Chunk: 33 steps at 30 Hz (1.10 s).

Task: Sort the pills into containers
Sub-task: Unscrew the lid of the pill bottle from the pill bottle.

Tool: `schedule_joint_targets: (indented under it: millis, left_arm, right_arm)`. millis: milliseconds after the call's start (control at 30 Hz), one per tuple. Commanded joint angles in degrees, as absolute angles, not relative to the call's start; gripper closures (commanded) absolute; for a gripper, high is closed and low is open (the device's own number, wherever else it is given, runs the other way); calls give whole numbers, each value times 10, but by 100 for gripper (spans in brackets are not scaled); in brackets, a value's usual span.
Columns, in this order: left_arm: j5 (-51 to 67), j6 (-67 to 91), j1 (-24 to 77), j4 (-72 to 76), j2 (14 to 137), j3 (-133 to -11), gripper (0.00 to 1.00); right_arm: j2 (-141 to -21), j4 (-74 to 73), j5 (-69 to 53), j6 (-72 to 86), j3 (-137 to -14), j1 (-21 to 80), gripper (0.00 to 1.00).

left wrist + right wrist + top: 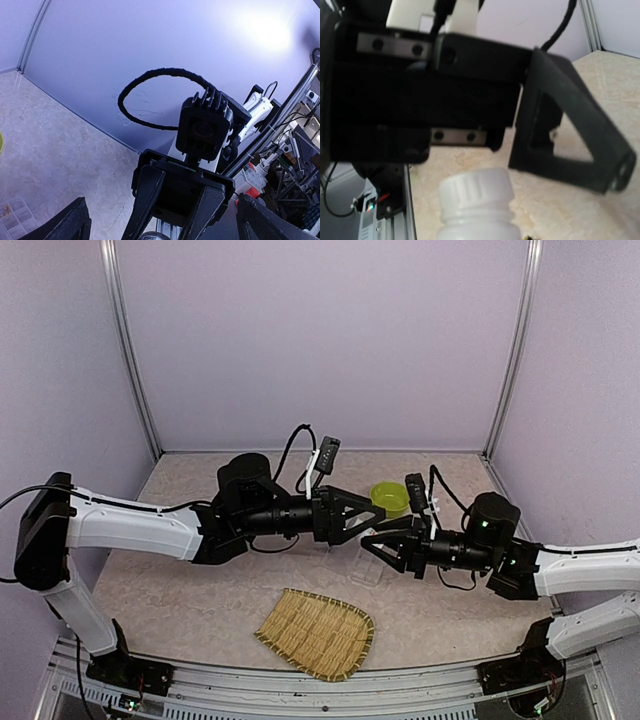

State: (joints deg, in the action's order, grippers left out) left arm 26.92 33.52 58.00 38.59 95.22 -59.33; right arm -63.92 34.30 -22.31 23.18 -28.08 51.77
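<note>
Gaping wide, the left pincer (362, 522) faces the right pincer (375, 542), which seems to pinch a smooth white plastic bottle (477, 200) with a ribbed cap. The flat, clear, compartmented organiser box (366, 570) lies just beneath both.

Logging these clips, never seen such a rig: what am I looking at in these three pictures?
A left arm and a right arm are bolted at the near edge of a table, each ending in a two-finger gripper. The top picture looks down from above and behind them; the other two come from a camera on each wrist. In the top view the left gripper and right gripper face each other mid-table. On the table lie a clear organiser box, a lime-green bowl and a bamboo tray. The left wrist view shows its own fingers spread wide: open. The right wrist view shows a white bottle close below the camera, probably held, but that gripper's fingers are unseen.
</note>
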Motion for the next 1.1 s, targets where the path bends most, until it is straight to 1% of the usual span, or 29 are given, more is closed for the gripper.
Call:
schedule_joint_targets:
  millis: [0,100,200,300,433,667,933,1033,1067]
  left_arm:
    - [291,336,586,411,956,-608,1]
    - [293,331,588,410,952,-604,1]
    - [291,324,588,408,946,-597,4]
    - [286,319,588,407,941,-591,9]
    - [274,309,588,398,933,-586,19]
    - [245,289,588,376,922,-580,27]
    - [226,283,588,370,918,-573,46]
    - [223,283,588,372,918,-569,56]
    - [222,283,588,372,918,-568,57]
  right_arm:
    - [-649,386,-221,248,-302,524,87]
    - [-648,380,-204,249,-303,524,87]
    - [-646,364,-182,247,-304,524,87]
    - [-643,352,-160,245,-304,524,87]
    - [-635,333,-134,242,-304,524,87]
    - [-624,318,-113,236,-304,524,87]
    - [-616,313,-109,231,-301,525,87]
    - [-611,314,-108,232,-296,524,87]
    - [-609,314,-106,232,-295,524,87]
